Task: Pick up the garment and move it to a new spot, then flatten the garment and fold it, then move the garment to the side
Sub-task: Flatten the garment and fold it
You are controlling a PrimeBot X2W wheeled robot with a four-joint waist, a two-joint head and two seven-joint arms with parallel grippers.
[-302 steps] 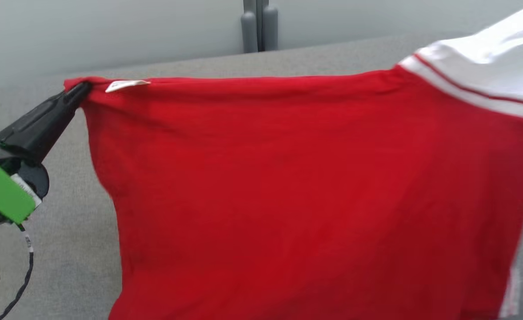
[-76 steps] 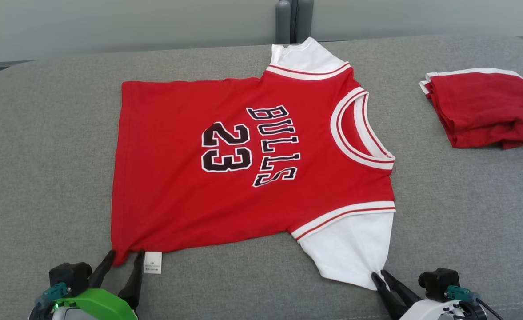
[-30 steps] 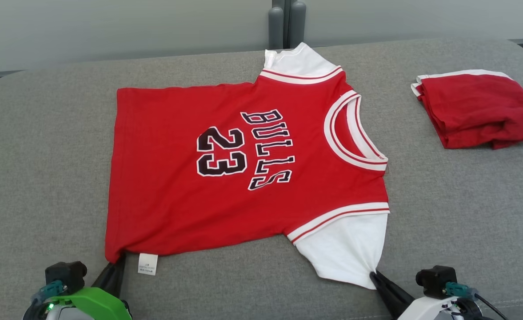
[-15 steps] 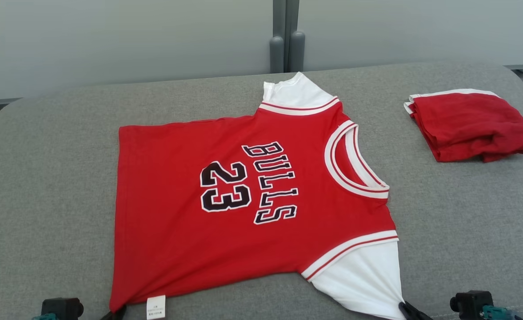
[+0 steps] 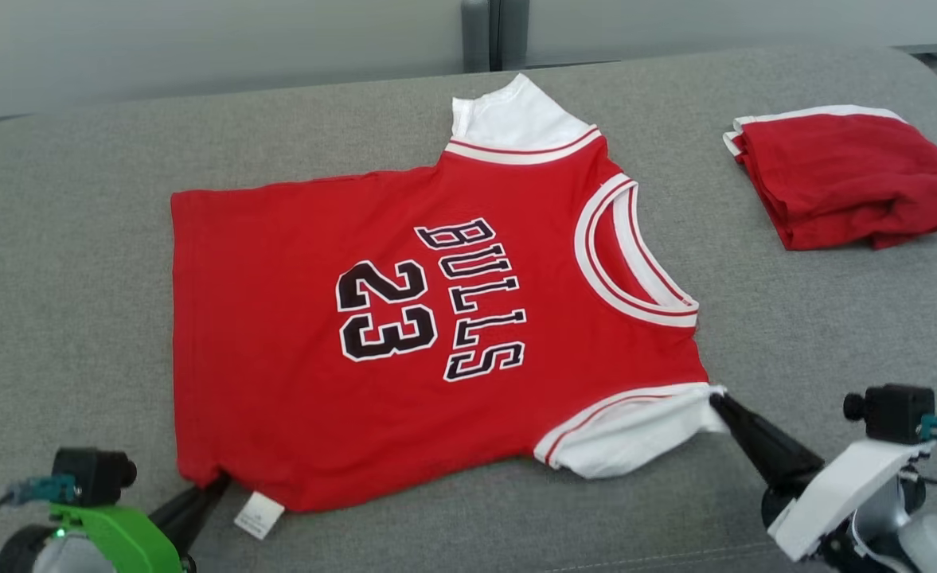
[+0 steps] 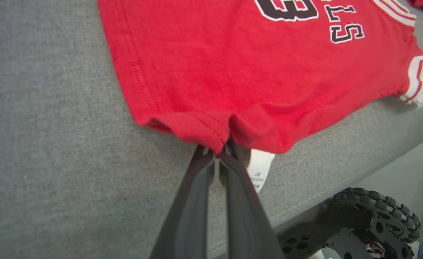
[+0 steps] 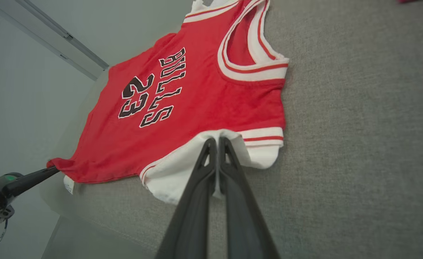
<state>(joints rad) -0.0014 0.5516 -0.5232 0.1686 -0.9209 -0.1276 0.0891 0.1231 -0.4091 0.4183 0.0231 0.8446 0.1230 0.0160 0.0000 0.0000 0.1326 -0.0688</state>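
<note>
In the head view the jersey [image 5: 404,318] lies face up on the grey cushion [image 5: 62,239], well apart from a folded red garment [image 5: 842,179]. The left gripper [image 5: 212,487] is at its near hem corner and the right gripper [image 5: 719,402] at the near white sleeve [image 5: 635,430]. The left wrist view shows jaws closed tight on the hem, beside the label [image 6: 260,169]. The right wrist view shows jaws pinched together on the raised sleeve edge. A clean fold likely needs both to lift together, keeping the cloth taut.

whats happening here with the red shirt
A two-armed robot is working on a red jersey spread face up on a grey cushion. Its left gripper pinches the bottom hem corner by the tag, its right gripper pinches the near white sleeve. Another red garment sits folded to the right.
</note>
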